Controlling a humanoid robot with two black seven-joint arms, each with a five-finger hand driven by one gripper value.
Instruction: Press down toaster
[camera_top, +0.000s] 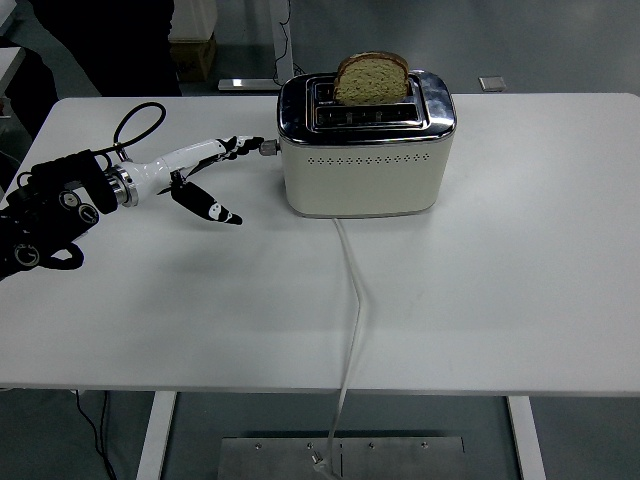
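A cream and chrome toaster (365, 150) stands at the back middle of the white table (480, 280). A slice of brown bread (371, 77) sticks up out of its far slot. The toaster's lever knob (267, 146) juts from its left end. My left hand (215, 170) reaches in from the left, white with black fingertips. Its fingers are spread and hold nothing. The upper fingertips (250, 143) are at the knob, seemingly touching it. The thumb (212, 210) points down toward the table.
The toaster's white cord (353, 300) runs from its front across the table and over the near edge. A black cable loop (138, 124) rises behind my left wrist. A person in dark clothes (110, 40) stands at the top left.
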